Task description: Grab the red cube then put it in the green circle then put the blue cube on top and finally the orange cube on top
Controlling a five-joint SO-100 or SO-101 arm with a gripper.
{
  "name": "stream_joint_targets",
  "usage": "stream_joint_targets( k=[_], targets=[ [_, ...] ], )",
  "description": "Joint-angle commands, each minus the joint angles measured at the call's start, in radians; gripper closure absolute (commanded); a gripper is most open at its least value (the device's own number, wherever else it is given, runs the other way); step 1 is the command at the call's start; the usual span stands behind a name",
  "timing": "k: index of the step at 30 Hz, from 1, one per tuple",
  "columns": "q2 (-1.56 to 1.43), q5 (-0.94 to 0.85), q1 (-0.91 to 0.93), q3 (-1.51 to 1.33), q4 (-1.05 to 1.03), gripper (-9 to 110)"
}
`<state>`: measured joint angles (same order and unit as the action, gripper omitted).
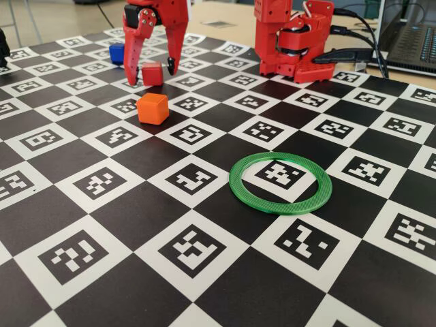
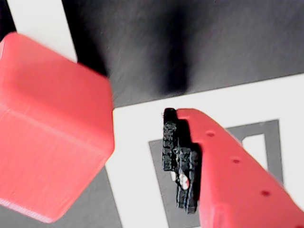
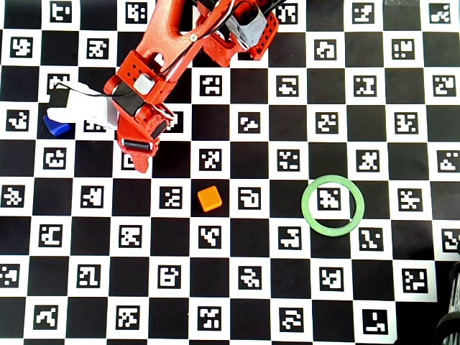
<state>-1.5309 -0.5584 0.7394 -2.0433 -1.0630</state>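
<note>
The red cube point(image 1: 152, 73) rests on the checkered board at the back left, between the two fingers of my open gripper point(image 1: 151, 77), which reaches down around it. In the wrist view the red cube point(image 2: 47, 128) fills the left side, and a gap separates it from the black-padded finger point(image 2: 180, 156) on the right. The blue cube point(image 1: 117, 53) sits just behind and left of the gripper. The orange cube point(image 1: 152, 108) lies a little in front. The green circle point(image 1: 236, 184) lies flat and empty toward the right. From overhead the arm hides the red cube.
The arm's red base point(image 1: 293, 41) stands at the back of the board, with cables and a laptop point(image 1: 409, 34) behind it to the right. In the overhead view the orange cube point(image 3: 210, 198) lies between the gripper and the green circle point(image 3: 305, 205).
</note>
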Motion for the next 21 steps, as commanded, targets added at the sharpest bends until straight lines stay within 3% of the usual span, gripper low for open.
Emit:
stream_joint_targets(
  k=[1, 21],
  targets=[
    [-0.043, 0.069, -0.021, 0.008, 0.0, 63],
    [-0.052, 0.439, -0.043, 0.02, 0.044, 62]
  ],
)
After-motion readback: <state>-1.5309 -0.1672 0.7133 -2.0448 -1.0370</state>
